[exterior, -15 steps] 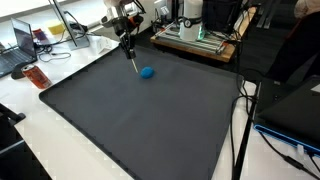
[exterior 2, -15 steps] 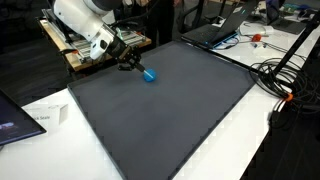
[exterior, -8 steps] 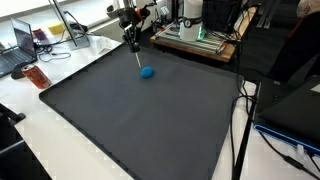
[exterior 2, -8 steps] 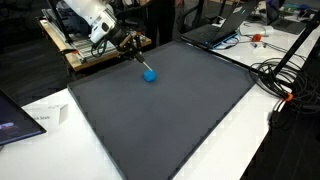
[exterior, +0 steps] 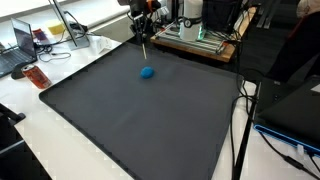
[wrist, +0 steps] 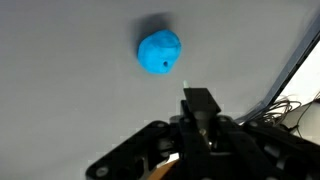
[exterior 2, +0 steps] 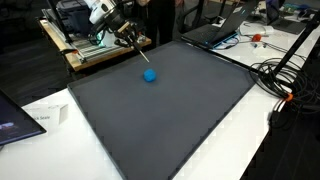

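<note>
Hand [exterior 2: 124,32], apparently pinching a stick [exterior 2: 138,50], hovers near ball [exterior 2: 149,75] on mat [exterior 2: 170,120].

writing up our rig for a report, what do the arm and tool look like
The arm is made of rounded white shells with darker joints between them. The tool at its end is black, blocky and narrower than the arm. In the wrist view, its black link bars angle inward towards a squared black tip. No markings or cables on it are clear enough to read.

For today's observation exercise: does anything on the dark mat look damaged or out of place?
The blue ball: in the wrist view a small dark pit marks its surface, perhaps a puncture. Nothing else looks odd.
</note>
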Robot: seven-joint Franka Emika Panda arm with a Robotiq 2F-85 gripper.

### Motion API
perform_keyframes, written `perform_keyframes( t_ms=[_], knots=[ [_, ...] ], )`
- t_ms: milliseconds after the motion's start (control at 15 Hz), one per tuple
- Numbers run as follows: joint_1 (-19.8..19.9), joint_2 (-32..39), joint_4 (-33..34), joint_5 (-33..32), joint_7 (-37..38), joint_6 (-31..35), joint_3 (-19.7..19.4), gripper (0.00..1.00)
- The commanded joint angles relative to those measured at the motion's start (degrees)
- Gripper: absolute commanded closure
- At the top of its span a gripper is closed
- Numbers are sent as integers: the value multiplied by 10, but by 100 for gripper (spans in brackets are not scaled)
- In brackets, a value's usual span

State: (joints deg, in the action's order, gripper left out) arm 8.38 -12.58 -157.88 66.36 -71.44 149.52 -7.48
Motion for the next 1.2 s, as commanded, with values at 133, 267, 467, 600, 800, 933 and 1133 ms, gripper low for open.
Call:
perform_keyframes(
  t_ms=[133,267,467,600,800,933,1133],
  knots=[
    [13,-5,2,0,-1,1,5,97],
    [14,2,2,-15,11,1,9,97],
    [2,15,2,-50,49,9,4,97],
    [1,22,2,-83,84,9,4,97],
    [1,30,2,-145,151,11,2,97],
    [4,29,2,-129,128,2,3,88],
    [4,29,2,-140,142,2,3,88]
  ],
)
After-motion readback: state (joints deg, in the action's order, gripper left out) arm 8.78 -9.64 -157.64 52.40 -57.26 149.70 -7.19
